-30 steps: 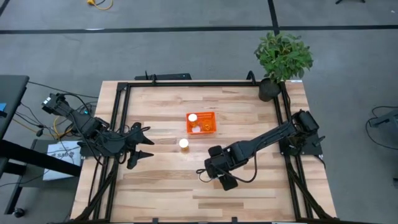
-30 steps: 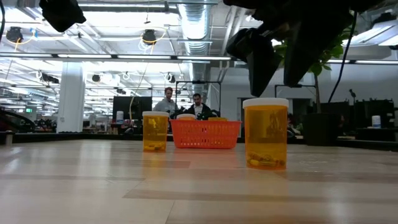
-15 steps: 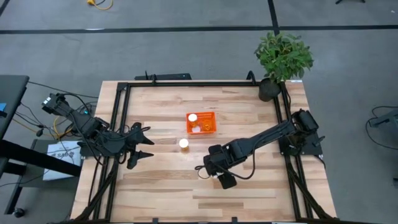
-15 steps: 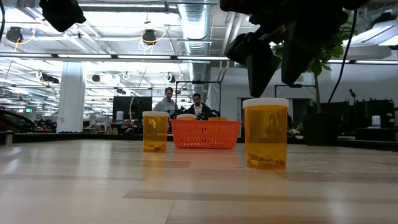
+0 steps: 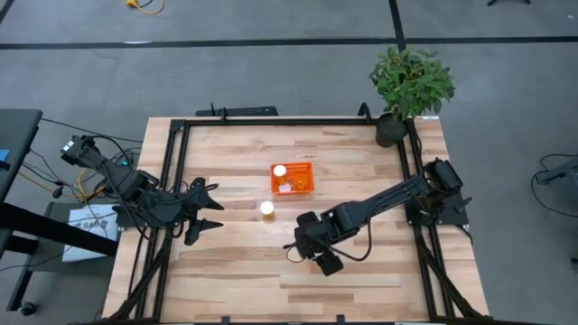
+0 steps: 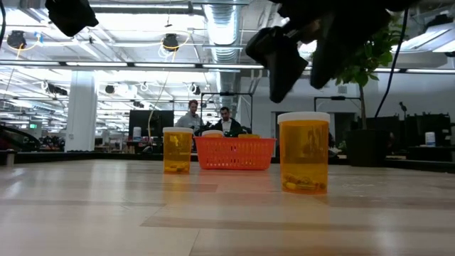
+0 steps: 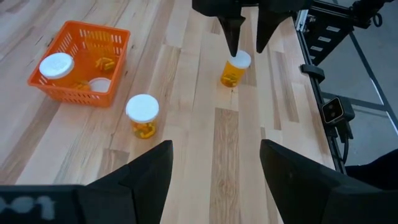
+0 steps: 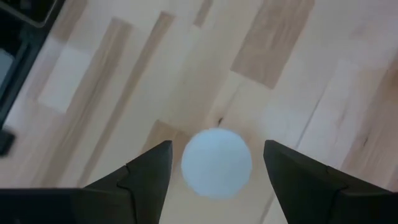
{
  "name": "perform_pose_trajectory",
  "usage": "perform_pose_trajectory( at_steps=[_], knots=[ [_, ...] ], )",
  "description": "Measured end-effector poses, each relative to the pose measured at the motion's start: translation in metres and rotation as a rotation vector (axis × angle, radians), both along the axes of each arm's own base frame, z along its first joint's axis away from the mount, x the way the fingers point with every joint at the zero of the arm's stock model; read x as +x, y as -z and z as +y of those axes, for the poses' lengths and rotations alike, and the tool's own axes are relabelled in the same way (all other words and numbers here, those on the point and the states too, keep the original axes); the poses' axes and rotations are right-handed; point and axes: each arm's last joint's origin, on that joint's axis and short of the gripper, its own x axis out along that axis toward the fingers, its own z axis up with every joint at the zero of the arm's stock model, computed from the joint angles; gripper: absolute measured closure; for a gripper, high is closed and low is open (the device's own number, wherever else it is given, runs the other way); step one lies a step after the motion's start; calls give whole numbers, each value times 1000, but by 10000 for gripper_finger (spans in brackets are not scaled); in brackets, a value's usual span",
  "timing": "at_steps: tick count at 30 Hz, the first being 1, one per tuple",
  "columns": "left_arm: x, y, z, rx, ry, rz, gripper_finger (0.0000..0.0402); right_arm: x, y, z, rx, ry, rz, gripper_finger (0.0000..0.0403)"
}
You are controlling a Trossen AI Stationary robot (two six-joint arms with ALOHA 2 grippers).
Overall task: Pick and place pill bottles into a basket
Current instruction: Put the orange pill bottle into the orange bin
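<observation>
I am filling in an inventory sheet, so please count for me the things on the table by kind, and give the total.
Pill bottles: 4. Two lie in the basket, one stands beside it, one stands under the open right gripper.
Orange basket: 1.
Potted plant: 1, at the table's corner.
Total: 6.

Even, bright overhead light on the table (image 5: 361,153); shadows are soft and short. Low view: ceiling lamps (image 6: 170,41) behind the basket (image 6: 234,153) glare, and the right gripper (image 6: 298,50) above the near pill bottle (image 6: 303,153) reads as a dark, soft silhouette. Right wrist view: the bottle's white cap (image 8: 216,163) is blurred, but the fingers (image 8: 149,177) beside it are sharp.
</observation>
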Motion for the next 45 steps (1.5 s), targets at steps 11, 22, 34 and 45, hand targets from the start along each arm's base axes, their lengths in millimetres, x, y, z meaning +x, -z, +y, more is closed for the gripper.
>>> perform_pose_trajectory(
  at_steps=[11, 22, 34, 45],
  knots=[
    [0, 0, 0, 0, 0, 0, 170, 7, 0, -19, 13, 102, 2, 154],
    [0, 0, 0, 0, -1, 0, 170, 2, 3, -29, -72, 157, 62, 153],
    [0, 0, 0, -10, 2, 3, 170, 0, 3, -25, -76, 149, 73, 153],
    [0, 0, 0, -8, 3, 3, 170, -3, 1, -33, -77, 234, 146, 153]
  ],
)
